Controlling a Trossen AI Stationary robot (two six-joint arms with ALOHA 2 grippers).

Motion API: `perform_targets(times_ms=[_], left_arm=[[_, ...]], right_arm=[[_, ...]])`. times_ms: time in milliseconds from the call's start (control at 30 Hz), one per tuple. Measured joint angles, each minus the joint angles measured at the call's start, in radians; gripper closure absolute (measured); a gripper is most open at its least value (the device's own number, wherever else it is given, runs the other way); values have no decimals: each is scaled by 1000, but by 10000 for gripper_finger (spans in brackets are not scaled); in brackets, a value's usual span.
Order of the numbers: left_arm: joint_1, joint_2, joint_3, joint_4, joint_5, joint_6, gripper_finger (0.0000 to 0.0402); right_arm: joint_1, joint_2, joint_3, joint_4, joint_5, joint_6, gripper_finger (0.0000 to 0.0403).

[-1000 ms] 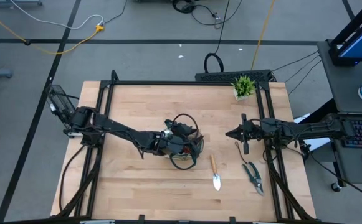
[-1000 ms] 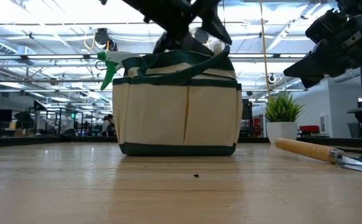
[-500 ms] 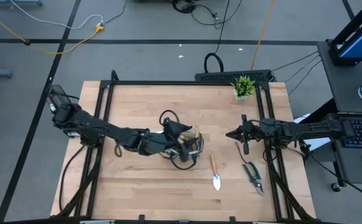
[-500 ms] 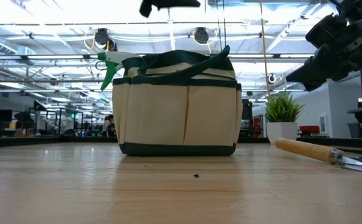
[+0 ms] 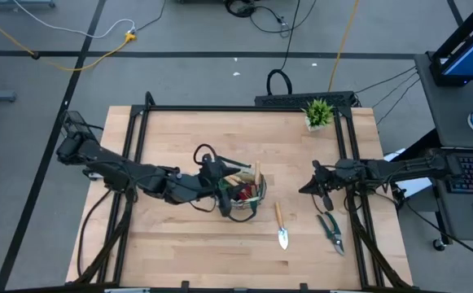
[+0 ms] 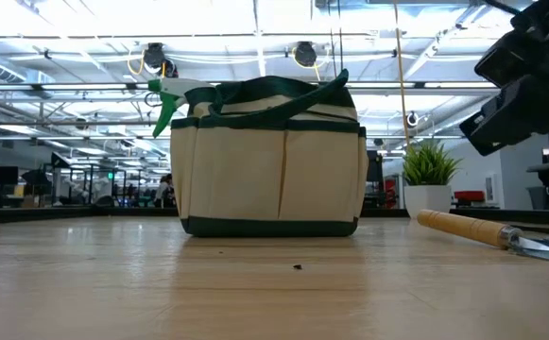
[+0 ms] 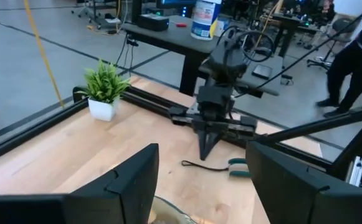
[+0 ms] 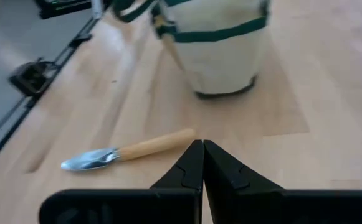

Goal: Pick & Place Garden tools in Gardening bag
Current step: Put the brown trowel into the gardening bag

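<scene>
The gardening bag (image 5: 244, 195) stands upright near the middle of the table (image 5: 179, 244), and from above we see wooden handles and something red inside it, while the low view shows a green spray bottle (image 6: 167, 100) poking over its rim on one side. Just beside the bag, toward the right arm, a wooden-handled trowel (image 5: 281, 226) lies flat on the boards, and farther out on that side lie the green-handled pruning shears (image 5: 330, 231). The left gripper (image 5: 217, 173) hangs at the bag's edge nearest its own arm, fingers parted and holding nothing. Well apart from the bag, beyond the trowel, the right gripper (image 5: 308, 187) hovers above the shears with its fingers (image 8: 196, 163) pressed together and empty. A small potted plant (image 5: 317, 113) sits at the far corner behind it.
</scene>
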Motion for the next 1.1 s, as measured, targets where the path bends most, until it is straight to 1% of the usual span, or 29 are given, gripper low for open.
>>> perform_targets(times_ms=[267, 400, 567, 700, 800, 933, 1100], left_arm=[[-5, -38, 1, -51, 0, 11, 158], [-9, -63, 1, -69, 0, 34, 158], [-23, -97, 1, -93, 7, 87, 158], [-43, -128, 1, -128, 7, 107, 158], [-67, -139, 1, -175, 8, 96, 158], [-106, -145, 1, -190, 1, 89, 158], [-159, -144, 1, -194, 0, 88, 158]], right_arm=[[159, 37, 7, 22, 6, 63, 403], [251, 104, 71, 19, 86, 71, 403], [344, 236, 194, -5, 159, 71, 403], [398, 372, 293, -14, 164, 85, 403], [426, 474, 360, -51, 165, 144, 403], [459, 597, 448, -136, 213, 227, 403], [463, 714, 526, -194, 218, 354, 403]])
